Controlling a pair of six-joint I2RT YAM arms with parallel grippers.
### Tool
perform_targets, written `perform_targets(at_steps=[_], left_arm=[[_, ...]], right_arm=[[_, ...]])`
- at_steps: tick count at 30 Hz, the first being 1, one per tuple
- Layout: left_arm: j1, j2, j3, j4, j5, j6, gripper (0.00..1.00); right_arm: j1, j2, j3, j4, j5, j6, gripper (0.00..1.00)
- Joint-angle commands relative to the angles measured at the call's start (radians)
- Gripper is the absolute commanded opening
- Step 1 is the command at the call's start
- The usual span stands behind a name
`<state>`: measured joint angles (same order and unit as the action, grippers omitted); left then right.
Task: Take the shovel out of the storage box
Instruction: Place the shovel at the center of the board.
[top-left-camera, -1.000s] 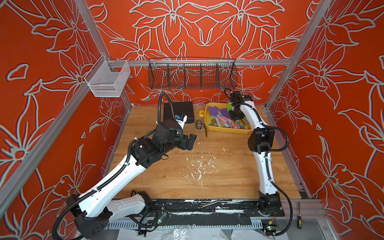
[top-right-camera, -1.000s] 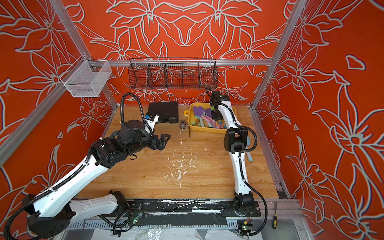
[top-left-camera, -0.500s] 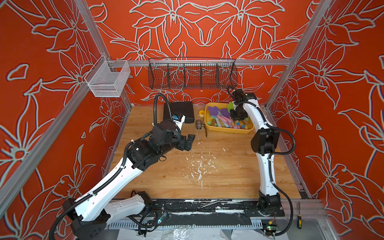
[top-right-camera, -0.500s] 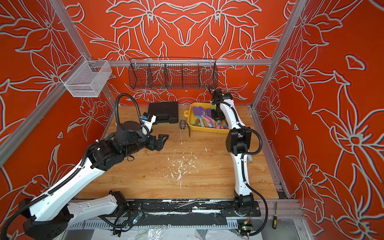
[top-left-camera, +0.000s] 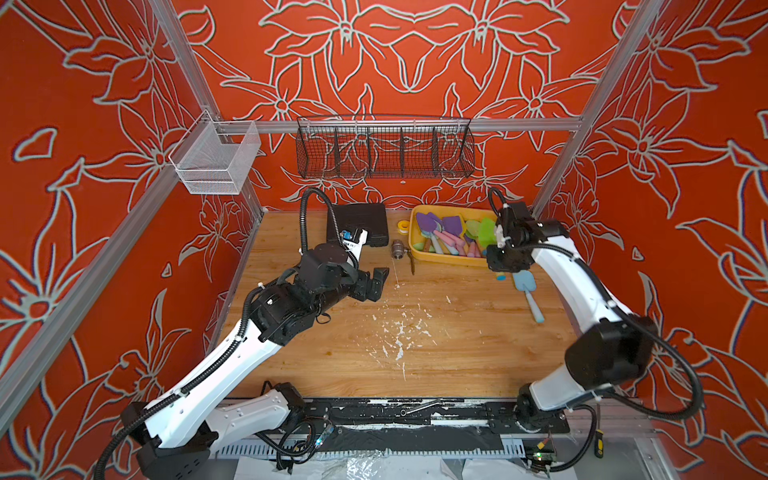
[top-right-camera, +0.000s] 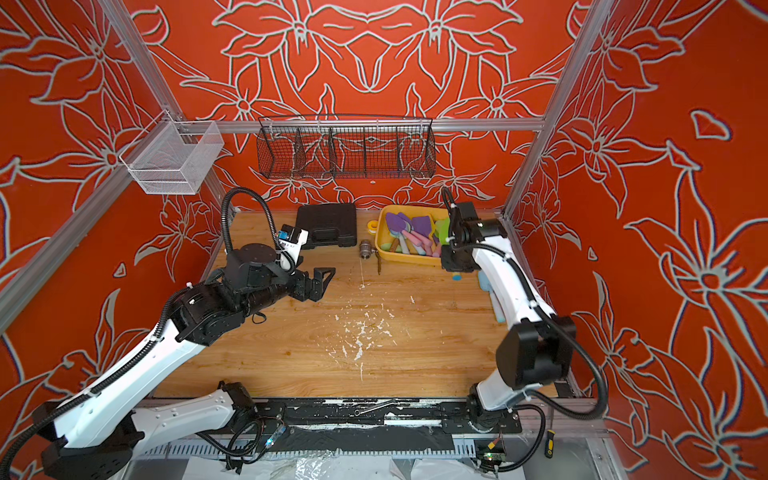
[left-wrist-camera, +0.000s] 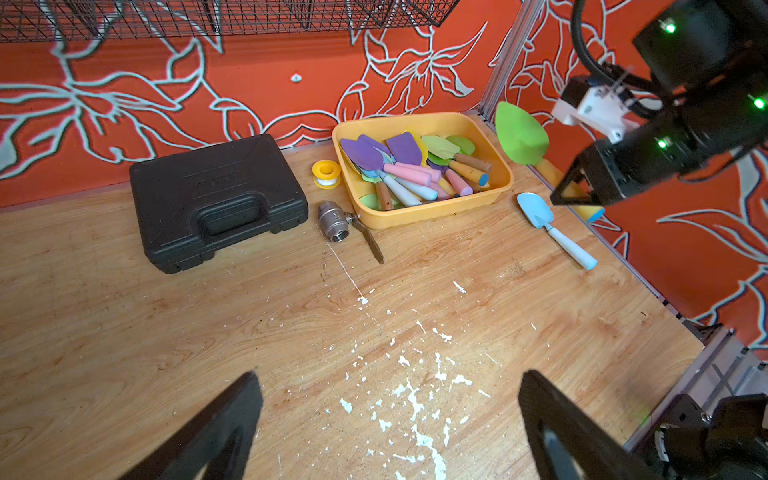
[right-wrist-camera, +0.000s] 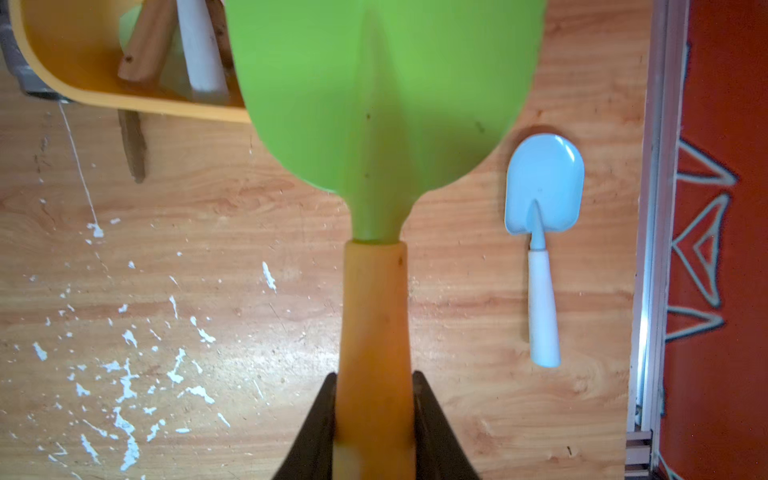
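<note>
We are holding the left gripper (left-wrist-camera: 388, 384) spread wide above the table (left-wrist-camera: 166, 332). Farther back, our right gripper (right-wrist-camera: 374, 384) is clamping the shovel (right-wrist-camera: 386, 104) by its orange handle, the broad green blade hanging at the right end of the yellow-orange storage box (left-wrist-camera: 419, 215).

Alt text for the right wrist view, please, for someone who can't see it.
The right tool is shut on the orange handle of a green shovel, whose blade fills much of the view and hides part of the yellow storage box. Beside it a light blue shovel lies flat on the paint-flecked wooden table.
</note>
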<state>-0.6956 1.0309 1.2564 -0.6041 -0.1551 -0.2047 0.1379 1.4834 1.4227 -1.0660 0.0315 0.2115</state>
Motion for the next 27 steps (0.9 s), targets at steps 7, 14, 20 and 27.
perform_targets(at_steps=[7,14,20,27], left_arm=[[-0.005,0.003,-0.035,0.072,0.036,0.02,0.97],[-0.005,0.021,-0.029,0.085,0.061,0.03,0.97],[-0.005,0.006,-0.047,0.092,0.052,0.009,0.97],[-0.005,-0.007,-0.065,0.087,0.051,-0.02,0.97]], right_arm=[[-0.019,-0.31,-0.455,0.186,-0.008,-0.011,0.0],[-0.057,-0.185,-0.497,0.257,-0.033,-0.016,0.0],[-0.075,-0.003,-0.457,0.25,0.02,-0.016,0.0],[-0.092,0.069,-0.461,0.261,0.057,0.004,0.0]])
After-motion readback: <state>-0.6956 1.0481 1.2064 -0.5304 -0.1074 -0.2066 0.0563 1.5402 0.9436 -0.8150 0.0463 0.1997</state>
